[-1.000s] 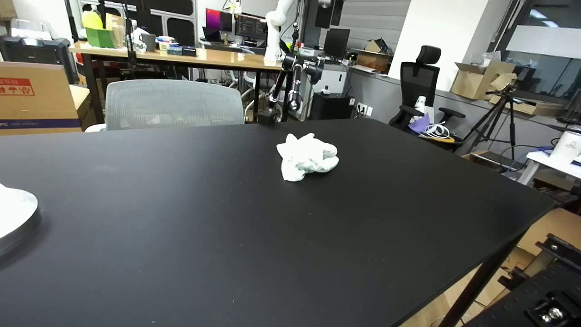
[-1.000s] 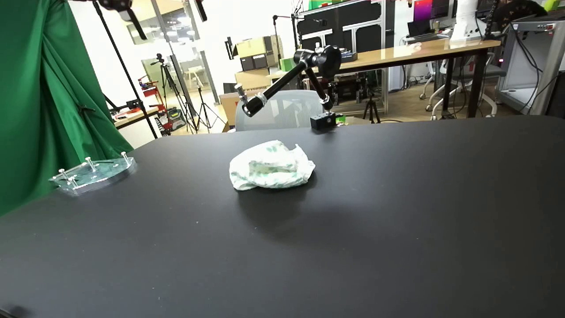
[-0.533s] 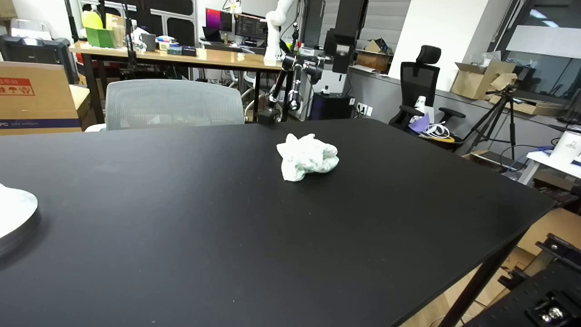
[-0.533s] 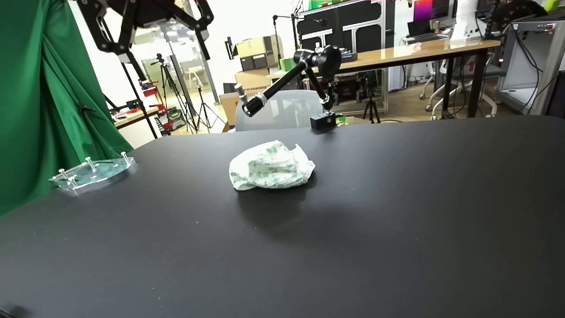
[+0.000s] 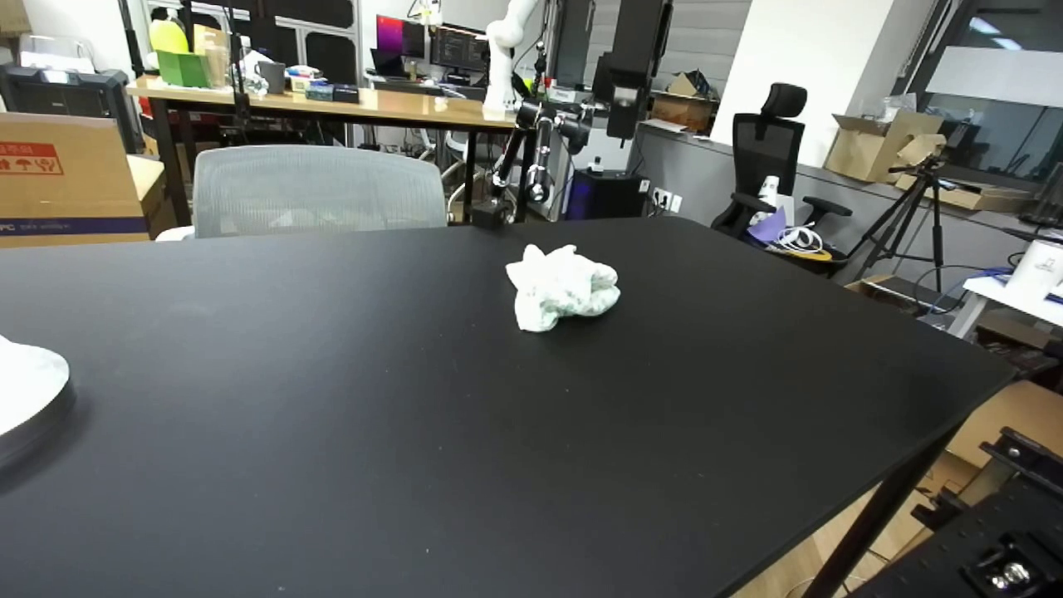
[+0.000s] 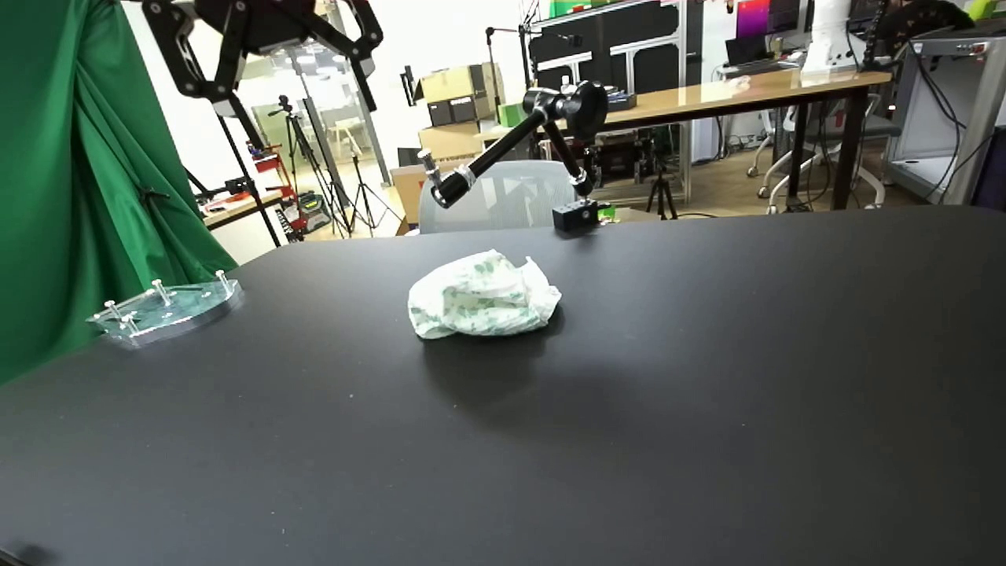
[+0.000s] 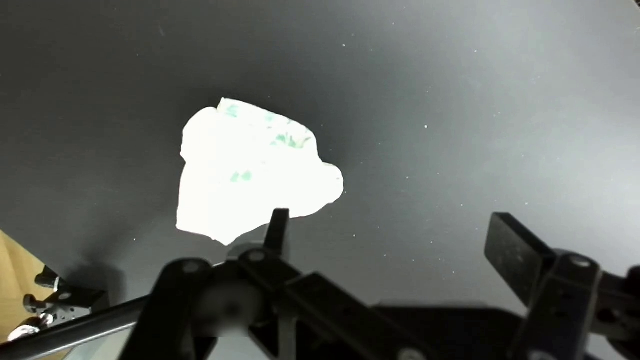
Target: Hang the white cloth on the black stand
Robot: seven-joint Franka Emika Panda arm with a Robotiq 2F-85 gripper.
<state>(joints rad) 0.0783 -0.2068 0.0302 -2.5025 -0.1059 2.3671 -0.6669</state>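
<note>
Plainly, the table (image 5: 332, 432) takes up the most room, a dark top across both exterior views. A green curtain (image 6: 71, 181) hangs beside it in an exterior view, and a grey mesh chair (image 5: 320, 191) stands behind its far edge in both. At that same edge is the stand (image 6: 511, 143), black and jointed. All of these are as they were.

What has changed is the gripper (image 6: 316, 127). Its fingers (image 7: 517, 257) are spread wide, with the table showing between them. A second ago little more than their ends dipped into the top of an exterior view; now much more of it shows, high over the table, and it sits only a trace lower than half a second ago. In the wrist view one finger overlaps the edge of the cloth (image 7: 240, 170), though gripper and cloth are well apart in an exterior view.

The cloth lies bunched on the table, nearer the cameras than the stand and apart from it, in the same spot and folds as before; its green print reads more clearly than a second ago. Just beside the curtain, a clear plate (image 6: 177, 314) rests at the table's edge, unmoved, with upright bolts (image 6: 162, 293) in it.
</note>
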